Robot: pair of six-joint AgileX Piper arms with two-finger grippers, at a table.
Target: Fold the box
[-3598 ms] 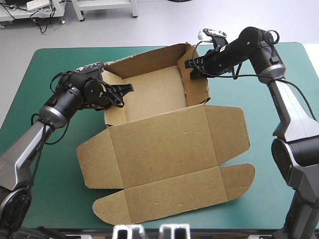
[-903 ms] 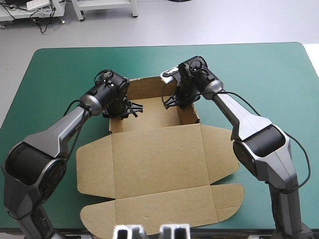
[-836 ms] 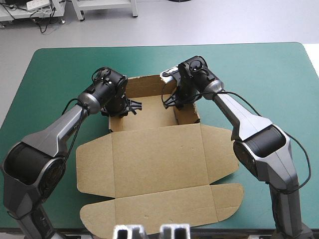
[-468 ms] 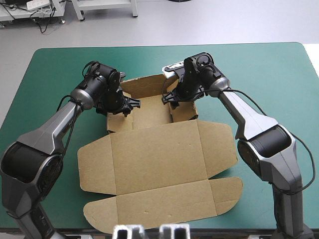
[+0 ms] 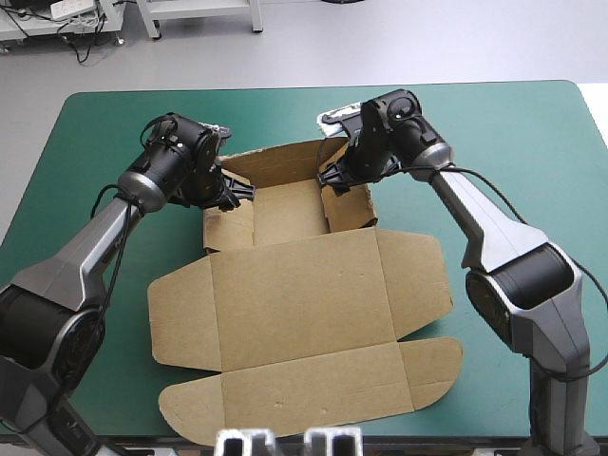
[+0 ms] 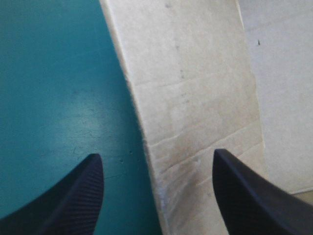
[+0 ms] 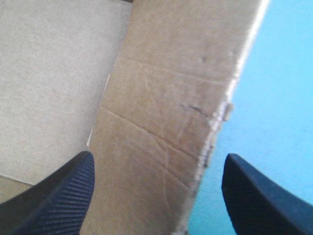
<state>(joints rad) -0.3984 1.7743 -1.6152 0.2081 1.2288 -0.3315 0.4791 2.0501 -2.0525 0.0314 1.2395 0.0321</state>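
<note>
Brown box (image 5: 304, 285) sits central on the desk (image 5: 532, 123): tray walls up, lid flat. My left jaws, wide open and holding nothing, straddle the left wall (image 6: 195, 107); my right jaws likewise straddle the right wall (image 7: 161, 122). Tucking remains, I judge.

Table (image 5: 494, 123), teal-green cover (image 5: 85, 142) (rounded corners)

You're seeing a box (image 5: 304, 304) of matt brown board, edges frayed. Black fingers (image 6: 68, 200) look finely ribbed, the teal-green cover (image 5: 532, 142) smooth.

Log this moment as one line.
brown cardboard box: walls raised, lid flat | left jaws: open at left wall | right jaws: open at right wall
</note>
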